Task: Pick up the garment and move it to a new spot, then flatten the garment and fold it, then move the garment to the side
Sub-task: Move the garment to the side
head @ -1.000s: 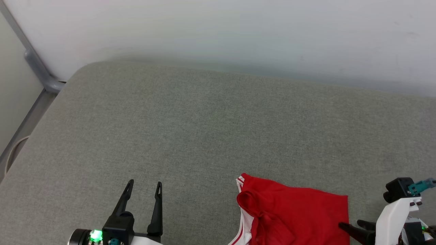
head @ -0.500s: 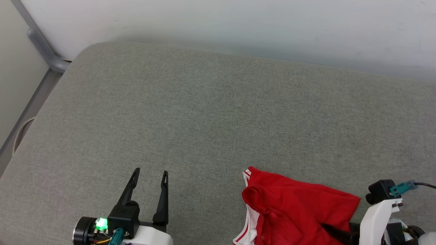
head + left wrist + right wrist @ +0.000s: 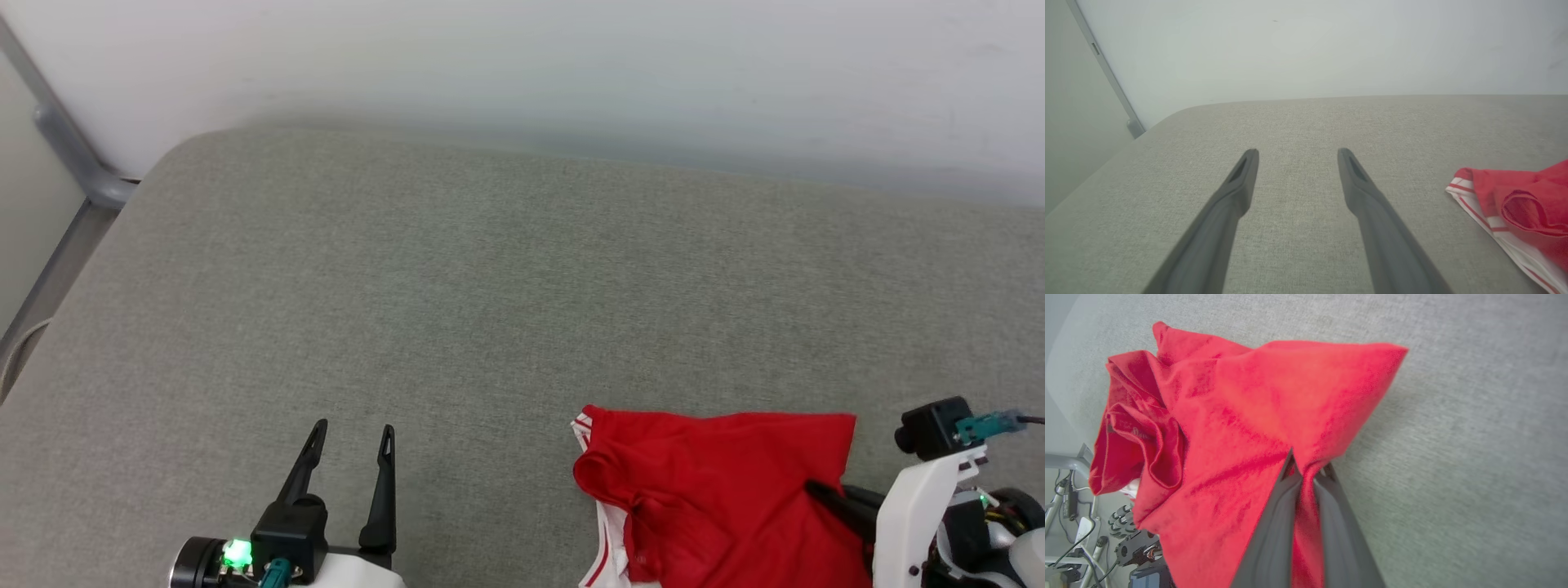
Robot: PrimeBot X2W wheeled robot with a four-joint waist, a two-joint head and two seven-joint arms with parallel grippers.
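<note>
The garment is a red shirt with red-and-white striped trim, bunched at the near right of the grey cushion, partly hanging over its front edge. My right gripper comes in from the right and is shut on the garment's red cloth; in the right wrist view the garment is pinched between the closed fingers. My left gripper stands open over bare cushion at the near left, apart from the garment. The left gripper holds nothing. The lettering is hidden.
The grey cushioned surface stretches wide to the back and left, ending at a pale wall. A grey metal rail runs down the left side. Past the cushion's front edge are cables and a wheeled base.
The right gripper has closed on the red cloth. The head camera has shifted. The left gripper stays open.
</note>
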